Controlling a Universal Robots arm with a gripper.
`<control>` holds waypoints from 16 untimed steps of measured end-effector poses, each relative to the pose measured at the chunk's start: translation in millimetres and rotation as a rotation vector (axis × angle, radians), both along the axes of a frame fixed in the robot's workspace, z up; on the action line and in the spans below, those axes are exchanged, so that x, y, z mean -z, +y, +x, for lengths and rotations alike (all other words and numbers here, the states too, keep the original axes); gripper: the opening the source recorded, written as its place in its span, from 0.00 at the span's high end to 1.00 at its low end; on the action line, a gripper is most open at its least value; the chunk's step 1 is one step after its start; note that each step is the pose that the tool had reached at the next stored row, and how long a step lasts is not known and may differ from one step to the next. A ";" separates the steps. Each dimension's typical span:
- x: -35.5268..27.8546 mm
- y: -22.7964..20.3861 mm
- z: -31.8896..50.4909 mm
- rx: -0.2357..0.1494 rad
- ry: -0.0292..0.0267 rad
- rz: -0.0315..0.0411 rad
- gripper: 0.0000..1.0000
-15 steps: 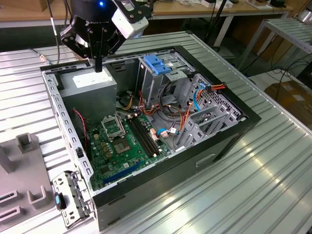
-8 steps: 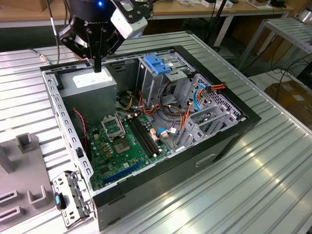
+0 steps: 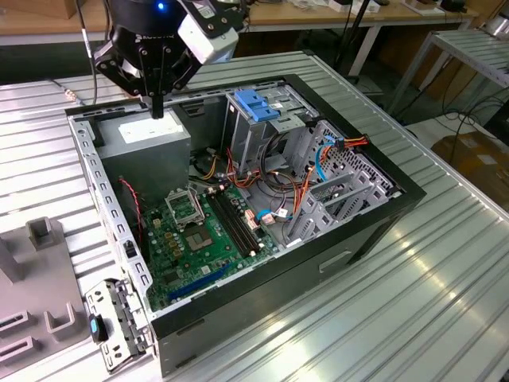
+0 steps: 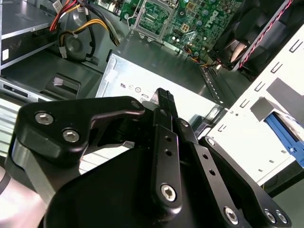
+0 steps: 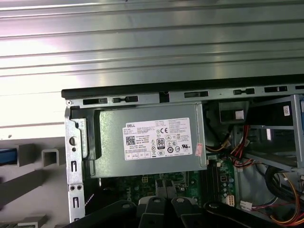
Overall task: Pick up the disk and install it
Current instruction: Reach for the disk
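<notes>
1. Exterior view's left: a grey fixture [image 3: 67, 286] sits on the ribbed metal table [image 3: 445, 318], outside the open computer case [image 3: 350, 243].
2. The disk [image 5: 7, 156]: in the first wrist view, a strip of its blue carrier lies beside the fixture's grey posts. It is outside the case, on the far side of the perforated rail [image 3: 99, 187]. The second wrist view shows a blue bar [image 4: 282, 130] beyond that same pale rail. I cannot make out the metal face. The disk is well apart from the gripper.
3. The rail forms the case wall on the exterior view's left, and a red-and-black wire [image 3: 131, 207] runs along its inside.
4. The gripper [image 3: 157, 114] hangs pointing down over the grey power-supply box [image 3: 147, 139]. Its tips are close above the box top; I cannot tell whether they touch it. The fingers are pressed together with nothing between them, and the second wrist view [image 4: 164, 95] shows the same.
5. The green motherboard [image 3: 199, 231] lies flat on the case floor, just beside the box.
6. A tall metal drive cage [image 3: 246, 139] stands upright, with a large blue handle [image 3: 256, 103] on top.
7. Exterior view's right: orange and red cables [image 3: 350, 143] loop over the grey brackets.
</notes>
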State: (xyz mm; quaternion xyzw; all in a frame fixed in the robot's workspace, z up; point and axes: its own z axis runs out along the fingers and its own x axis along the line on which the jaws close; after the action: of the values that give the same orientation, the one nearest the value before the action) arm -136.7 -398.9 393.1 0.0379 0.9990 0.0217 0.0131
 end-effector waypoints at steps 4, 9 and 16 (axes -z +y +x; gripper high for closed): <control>0.1 0.0 -1.6 0.000 0.0000 0.0000 0.89; 0.1 0.0 -3.0 0.000 0.0000 0.0000 0.89; 0.2 0.0 -5.2 0.000 0.0001 0.0000 0.89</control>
State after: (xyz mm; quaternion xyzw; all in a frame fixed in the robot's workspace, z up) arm -141.9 -398.9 392.9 0.0379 0.9990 0.0217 0.0130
